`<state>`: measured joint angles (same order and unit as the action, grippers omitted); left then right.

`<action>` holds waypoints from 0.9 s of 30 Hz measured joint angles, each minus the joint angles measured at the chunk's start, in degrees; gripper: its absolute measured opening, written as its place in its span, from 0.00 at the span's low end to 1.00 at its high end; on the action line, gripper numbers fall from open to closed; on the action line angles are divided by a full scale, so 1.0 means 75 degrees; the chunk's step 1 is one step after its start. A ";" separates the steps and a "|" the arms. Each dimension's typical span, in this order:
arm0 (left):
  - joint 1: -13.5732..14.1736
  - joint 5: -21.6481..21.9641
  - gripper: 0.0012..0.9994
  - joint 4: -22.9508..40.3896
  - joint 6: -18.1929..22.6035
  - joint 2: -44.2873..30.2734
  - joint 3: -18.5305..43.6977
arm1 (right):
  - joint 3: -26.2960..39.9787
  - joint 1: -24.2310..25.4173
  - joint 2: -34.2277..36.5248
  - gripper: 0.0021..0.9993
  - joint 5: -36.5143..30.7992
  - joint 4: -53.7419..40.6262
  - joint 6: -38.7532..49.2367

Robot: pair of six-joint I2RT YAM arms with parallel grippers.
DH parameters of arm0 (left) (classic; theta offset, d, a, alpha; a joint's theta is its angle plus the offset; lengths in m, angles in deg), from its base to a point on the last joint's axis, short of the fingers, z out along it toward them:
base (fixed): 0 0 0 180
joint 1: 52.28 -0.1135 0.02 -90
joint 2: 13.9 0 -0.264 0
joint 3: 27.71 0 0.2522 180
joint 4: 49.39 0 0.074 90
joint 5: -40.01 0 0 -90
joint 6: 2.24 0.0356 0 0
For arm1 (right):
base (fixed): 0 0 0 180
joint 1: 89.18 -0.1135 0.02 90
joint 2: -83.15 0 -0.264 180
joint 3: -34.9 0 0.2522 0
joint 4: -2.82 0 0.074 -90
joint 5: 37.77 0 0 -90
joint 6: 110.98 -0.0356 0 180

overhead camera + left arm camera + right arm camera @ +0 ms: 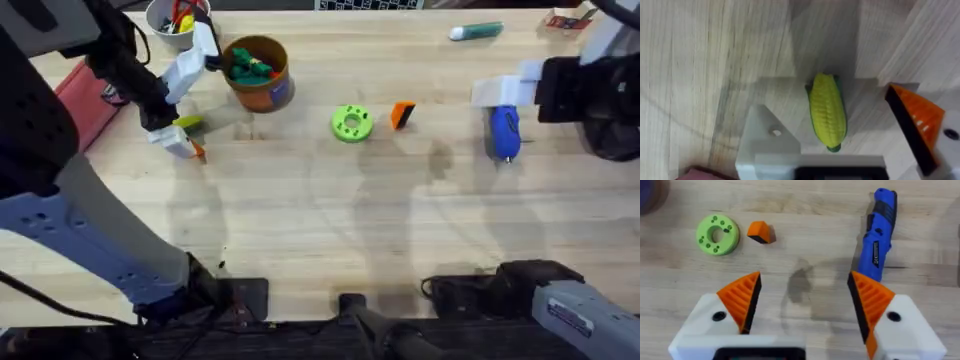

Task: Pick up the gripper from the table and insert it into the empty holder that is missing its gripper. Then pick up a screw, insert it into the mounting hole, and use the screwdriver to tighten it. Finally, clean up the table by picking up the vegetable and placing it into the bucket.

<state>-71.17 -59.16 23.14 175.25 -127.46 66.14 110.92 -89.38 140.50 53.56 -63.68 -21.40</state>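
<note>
- Left gripper (847, 165): fingers spread apart, grasping nothing. One mount carries an orange pad (917, 120); the other is a bare white holder (767, 145) with an open screw hole, so this is the mount that lacks its finger.
- The vegetable (827, 117), one yellow corn cob, lies flat on the surface (320, 230) between those two mounts, touching neither as far as I can tell. Judgement: the arm is lined up to take the cob, though the finger and screw steps look undone.
- Right gripper (802, 305): fingers released and wide, both orange pads fitted, nothing between them. It hovers over bare wood.
- The screwdriver (879, 232), one blue unit, lies flat on the surface just beyond the right gripper's finger, untouched.
- The loose gripper (402, 114), one small orange wedge, rests on the surface just beside the green disc (351, 122), on the side toward the screwdriver. It is not in the holder.
- The bucket (258, 72): one orange-brown tub, on the green disc's other side and well apart from it, near the left gripper. Green toy pieces already sit inside, probably why the cob goes there too.
- One white bowl (172, 18) of tools stands beyond the bucket; one teal marker (476, 32) lies well beyond the green disc, on the screwdriver's side.
- Screws: cannot tell; none made out separately.
</note>
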 joint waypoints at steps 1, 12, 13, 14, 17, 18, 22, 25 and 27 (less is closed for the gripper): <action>0.0000 0.0000 0.99 0.0004 -0.0001 0.0000 0.0000 | 0.0000 0.0000 0.0002 0.99 0.0000 0.0001 0.0000; 0.0000 0.0027 0.81 0.0064 0.0008 0.0000 0.0003 | 0.0000 0.0000 0.0002 0.99 0.0000 -0.0002 0.0000; 0.0000 0.0045 0.66 0.0093 0.0013 -0.0002 0.0003 | 0.0000 0.0000 0.0000 0.99 0.0000 0.0001 0.0000; 0.0000 0.0050 0.50 0.0122 0.0025 0.0000 0.0006 | 0.0000 0.0000 0.0002 1.00 0.0000 0.0000 0.0000; 0.0000 0.0048 0.05 0.0181 0.0059 0.0012 0.0037 | 0.0000 0.0000 0.0001 0.99 0.0001 0.0000 0.0000; 0.0000 0.0050 0.02 0.0157 0.0075 0.0017 0.0044 | 0.0000 0.0000 -0.0001 0.99 0.0000 -0.0002 0.0000; 0.0000 0.0050 0.02 0.0136 0.0083 0.0020 0.0044 | 0.0000 0.0000 0.0001 0.99 0.0000 -0.0002 0.0000; 0.0000 0.0050 0.02 0.0136 0.0083 0.0020 0.0044 | 0.0000 0.0000 0.0002 0.99 0.0003 0.0001 0.0000; 0.0000 0.0050 0.02 0.0136 0.0083 0.0020 0.0046 | 0.0000 0.0000 0.0001 0.99 0.0002 0.0000 0.0000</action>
<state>-71.17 -58.79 24.16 175.88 -127.31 66.48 110.92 -89.38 140.51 53.57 -63.68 -21.40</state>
